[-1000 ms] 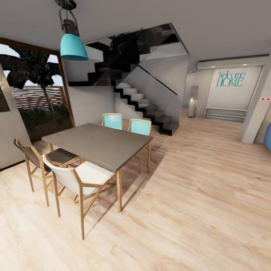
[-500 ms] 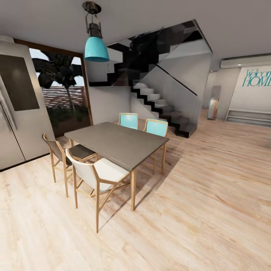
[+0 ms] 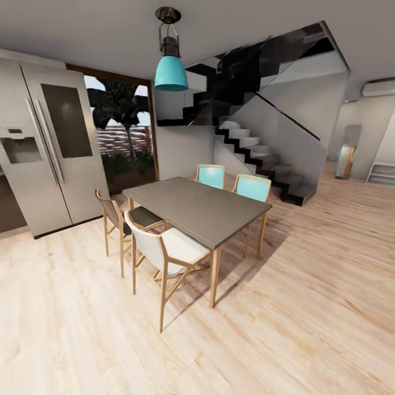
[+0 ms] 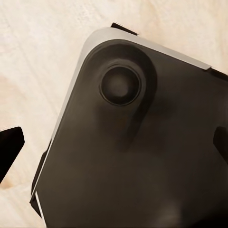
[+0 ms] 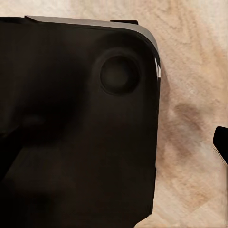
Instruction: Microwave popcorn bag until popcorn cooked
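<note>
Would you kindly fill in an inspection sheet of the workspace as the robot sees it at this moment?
Surface: light wooden floor; grey dining table, top bare.
Job's things: nothing seen.
Clutter: nothing seen.
Grippers: dark fingertips at the edges of both wrist views, over the robot's dark base; open or shut cannot be told.
Cables: nothing seen.
Surroundings: four chairs round the table, two with teal backs; steel fridge; teal pendant lamp; staircase; window with palm.

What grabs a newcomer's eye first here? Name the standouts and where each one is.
The turquoise bell-shaped pendant lamp hangs above the grey rectangular dining table, which stands mid-room ringed by wooden chairs, two with turquoise backs on its far side. A tall steel double-door fridge fills the left wall, and a black-and-white staircase climbs behind the table.
</note>
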Robot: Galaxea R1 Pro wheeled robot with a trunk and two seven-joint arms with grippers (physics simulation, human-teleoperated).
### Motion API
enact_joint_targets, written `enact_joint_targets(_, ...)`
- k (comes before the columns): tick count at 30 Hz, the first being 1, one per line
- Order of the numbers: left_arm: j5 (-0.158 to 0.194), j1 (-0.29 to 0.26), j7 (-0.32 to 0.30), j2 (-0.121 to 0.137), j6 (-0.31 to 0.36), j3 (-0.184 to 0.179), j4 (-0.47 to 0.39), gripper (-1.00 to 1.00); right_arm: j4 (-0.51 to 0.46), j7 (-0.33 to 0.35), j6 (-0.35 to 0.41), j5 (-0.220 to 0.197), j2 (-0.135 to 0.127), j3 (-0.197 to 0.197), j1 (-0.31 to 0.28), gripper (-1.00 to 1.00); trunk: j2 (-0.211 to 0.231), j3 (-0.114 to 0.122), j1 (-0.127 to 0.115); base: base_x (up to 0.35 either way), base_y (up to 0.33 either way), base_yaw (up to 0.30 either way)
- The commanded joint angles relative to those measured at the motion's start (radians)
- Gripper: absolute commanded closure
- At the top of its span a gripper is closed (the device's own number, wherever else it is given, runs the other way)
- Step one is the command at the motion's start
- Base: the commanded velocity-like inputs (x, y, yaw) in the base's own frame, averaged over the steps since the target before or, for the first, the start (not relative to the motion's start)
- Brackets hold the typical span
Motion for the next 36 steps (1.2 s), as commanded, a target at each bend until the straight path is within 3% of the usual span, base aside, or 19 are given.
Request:
enact_joint_targets(1, 0.001, 0.000, -0.001, 0.000, -0.002, 0.004, 0.000, -1.00, 0.000, -0.003, -0.004, 0.000, 0.000, 0.000, 0.000, -1.00, 0.000, -0.001, 0.000, 0.000, 0.000, 0.286)
enact_joint_targets(36, 0.001, 0.000, 0.006, -0.003, -0.002, 0.003, 0.000, -1.00, 0.000, -0.003, -0.004, -0.001, 0.001, -0.001, 0.000, -1.00, 0.000, -0.001, 0.000, 0.000, 0.000, 0.286)
